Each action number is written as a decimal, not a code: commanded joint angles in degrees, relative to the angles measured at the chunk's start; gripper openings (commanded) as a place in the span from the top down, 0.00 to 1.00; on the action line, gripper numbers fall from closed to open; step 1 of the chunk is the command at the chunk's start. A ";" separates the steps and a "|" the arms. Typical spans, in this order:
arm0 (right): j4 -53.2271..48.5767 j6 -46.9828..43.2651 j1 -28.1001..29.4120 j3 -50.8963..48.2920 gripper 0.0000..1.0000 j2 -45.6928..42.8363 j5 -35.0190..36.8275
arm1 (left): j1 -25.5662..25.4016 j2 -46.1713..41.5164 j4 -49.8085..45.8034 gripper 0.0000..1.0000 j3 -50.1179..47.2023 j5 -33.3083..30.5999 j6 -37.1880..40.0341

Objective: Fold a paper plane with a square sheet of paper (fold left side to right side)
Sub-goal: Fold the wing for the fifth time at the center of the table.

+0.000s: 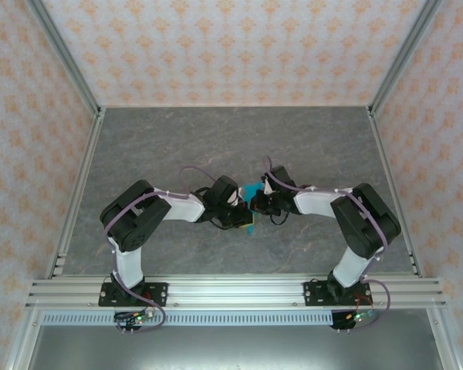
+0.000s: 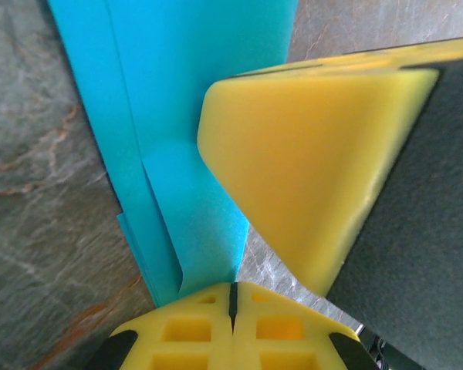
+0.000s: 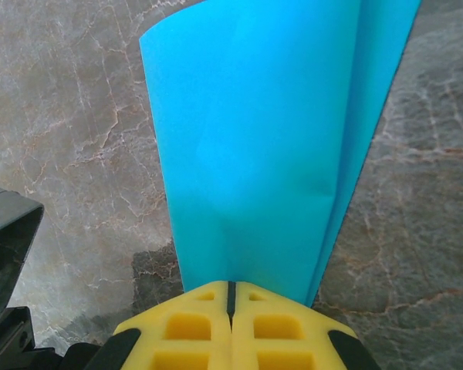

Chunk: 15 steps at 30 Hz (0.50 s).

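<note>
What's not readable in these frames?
- Top view: paper too small, largely covered; fold stage unreadable.
- Left wrist: paper's right side behind right gripper; far end cut by top edge.
- Right wrist: far end cut off likewise.
- Left gripper: whether jaws pinch paper, hidden beneath tips.

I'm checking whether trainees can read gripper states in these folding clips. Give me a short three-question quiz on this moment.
1. True or false: the right gripper stands wide open above the blue paper.
2. Which describes the table? A. pale wood. B. grey marbled surface. C. green cloth.
3. In the left wrist view, what is the big yellow wedge beside the left gripper?

Key
1. False: it is shut on the blue paper.
2. B.
3. A finger of the right gripper.
</note>
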 commanded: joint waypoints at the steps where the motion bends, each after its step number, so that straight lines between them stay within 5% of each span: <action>1: 0.08 -2.28 -1.39 1.35 1.00 1.98 3.43 | -0.69 3.68 -8.40 0.99 -1.57 -5.53 0.39; 15: 0.04 -5.41 -5.71 4.41 1.00 4.89 0.55 | -0.73 4.16 -9.24 0.99 -1.63 -5.67 0.68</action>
